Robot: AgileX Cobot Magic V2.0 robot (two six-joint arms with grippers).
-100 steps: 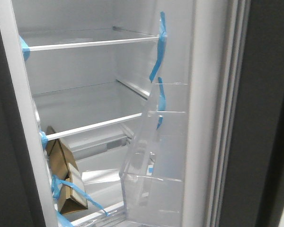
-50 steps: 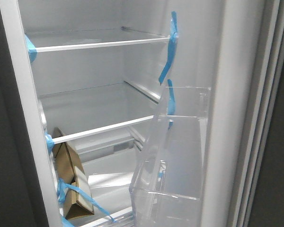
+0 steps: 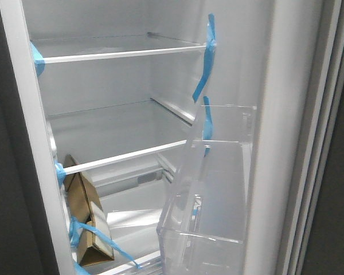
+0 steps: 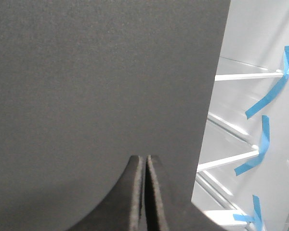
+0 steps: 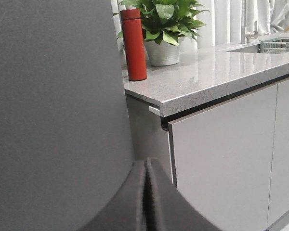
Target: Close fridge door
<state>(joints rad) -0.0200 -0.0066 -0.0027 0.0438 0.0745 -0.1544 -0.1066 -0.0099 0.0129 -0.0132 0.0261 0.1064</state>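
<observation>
Front view: framing has shifted from a second back, with the door bins larger and further right, then barely any change over the last half second, so the approach looks to have stalled or paused. The fridge door [image 3: 286, 143] stands wide open at right, inner side toward camera: white liner, clear bin [image 3: 209, 200], blue tape strips [image 3: 205, 57], seal ribs along the edge. Interior shelves [image 3: 112, 54] bare; a brown carton [image 3: 86, 223] taped down low at left. Left gripper [image 4: 143, 192]: fingers pressed together, nothing between them, tips right up against a dark grey panel [image 4: 101, 96] that fills the view ahead; cannot tell whether contact is made, nor whether this panel is the task door's outer face or the matching one. Open compartment lies off to the side of those fingers. Right gripper [image 5: 145, 195]: fingers likewise together and empty, close beside a dark grey face [image 5: 53, 96], with pale cabinet front [image 5: 221, 159], counter [image 5: 207, 72], red bottle [image 5: 134, 45] and potted plant [image 5: 164, 29] beyond. Judgement: closing not begun; door must be swung through most of its arc.
</observation>
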